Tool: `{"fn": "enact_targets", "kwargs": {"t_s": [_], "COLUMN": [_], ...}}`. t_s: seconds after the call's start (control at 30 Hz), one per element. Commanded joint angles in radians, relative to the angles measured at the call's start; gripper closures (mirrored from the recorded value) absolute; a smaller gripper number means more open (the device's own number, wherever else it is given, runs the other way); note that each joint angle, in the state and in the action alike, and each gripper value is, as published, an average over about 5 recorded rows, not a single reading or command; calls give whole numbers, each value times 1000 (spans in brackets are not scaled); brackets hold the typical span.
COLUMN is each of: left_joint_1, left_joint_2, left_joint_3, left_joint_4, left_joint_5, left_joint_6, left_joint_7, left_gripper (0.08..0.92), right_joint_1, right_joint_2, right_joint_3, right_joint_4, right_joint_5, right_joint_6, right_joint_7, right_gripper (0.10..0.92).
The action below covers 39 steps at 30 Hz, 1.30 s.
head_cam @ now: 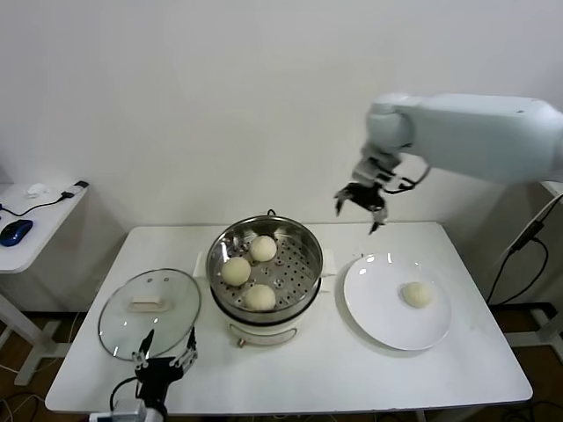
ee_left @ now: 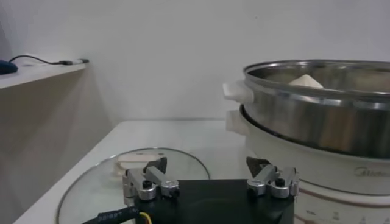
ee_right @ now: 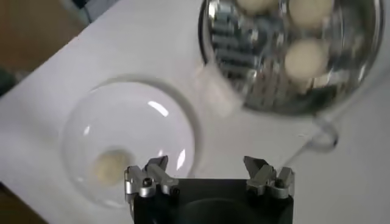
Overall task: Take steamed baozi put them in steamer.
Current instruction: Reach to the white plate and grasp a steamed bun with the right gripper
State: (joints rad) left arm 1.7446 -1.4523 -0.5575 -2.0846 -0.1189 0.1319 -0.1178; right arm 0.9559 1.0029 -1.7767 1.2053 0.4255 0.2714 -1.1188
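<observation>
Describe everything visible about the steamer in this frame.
The steamer is a round, shiny steel pot on a white electric base with white side handles, standing upright mid-table between the glass lid and the white plate. Its lid is off. Three baozi rest on the perforated tray inside. No gripper touches it.

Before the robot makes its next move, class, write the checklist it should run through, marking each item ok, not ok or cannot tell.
1. Right gripper open and empty: ok.
2. Last baozi lies free on the plate, nothing over it: ok.
3. Right gripper already above that baozi: not ok; it hangs high, behind the plate's far edge.
4. Steamer uncovered, with room on its tray beside the three baozi inside: ok.
5. Glass lid lies out of the way on the table, on the steamer's left: ok.
6. Left gripper open at the lid's near edge, away from the plate: ok.
</observation>
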Motion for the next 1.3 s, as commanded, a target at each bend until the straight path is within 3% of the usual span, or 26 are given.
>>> {"fn": "enact_targets", "kwargs": {"t_s": [0.03,0.4,1.3], "left_joint_1": [1,-4,22], "left_joint_2": [1,-7,-19], "left_joint_3": [0,-9,-20], "left_joint_4": [0,17,19], "left_joint_5": [2,8,23], "left_joint_6": [-1,2,1], "left_joint_7": [0,23,21], "left_gripper": [177,177,177], "right_joint_1": [-167,-534,-737], "right_joint_2": [-369,-357,-187], "right_joint_3": [7,293,453], "right_joint_4": [-85,-144,-333], "right_joint_5": [3,-72,-181], "right_joint_6": [-304,-397,-383], "right_joint_7": [8,64,127], "right_gripper": [203,203,203]}}
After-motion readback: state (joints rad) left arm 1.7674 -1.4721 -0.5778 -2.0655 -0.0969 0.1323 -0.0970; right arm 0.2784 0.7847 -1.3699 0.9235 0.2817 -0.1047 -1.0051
